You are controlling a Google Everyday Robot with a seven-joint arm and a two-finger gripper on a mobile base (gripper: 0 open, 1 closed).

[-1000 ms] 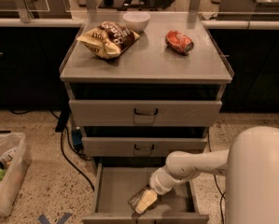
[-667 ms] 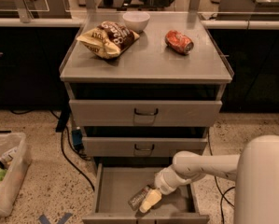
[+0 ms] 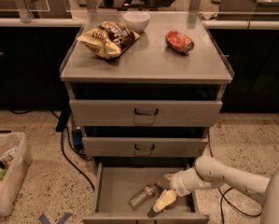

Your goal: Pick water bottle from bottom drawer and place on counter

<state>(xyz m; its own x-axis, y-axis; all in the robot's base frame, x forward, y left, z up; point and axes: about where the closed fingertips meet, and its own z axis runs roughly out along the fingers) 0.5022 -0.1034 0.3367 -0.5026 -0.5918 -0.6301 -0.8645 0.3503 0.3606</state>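
The water bottle [image 3: 142, 196] is small and clear with a faint label band. It lies on its side on the floor of the open bottom drawer [image 3: 112, 185], near the front middle. My gripper [image 3: 162, 202] is down inside the drawer, just to the right of the bottle, at its cap end and close to it. The pale arm [image 3: 223, 174] reaches in from the lower right. The grey metal counter [image 3: 148, 62] is the top of the drawer cabinet, well above.
On the counter lie a chip bag [image 3: 108, 38], a white bowl [image 3: 136, 20] and a crushed red soda can [image 3: 179, 42]. The two upper drawers [image 3: 146, 112] are closed. A bin with trash [image 3: 3, 171] stands at the left on the floor, and cables [image 3: 71, 153] run beside the cabinet.
My gripper and arm have shifted to the right inside the bottom drawer. The bottle, mostly covered by the gripper before, now shows beside it.
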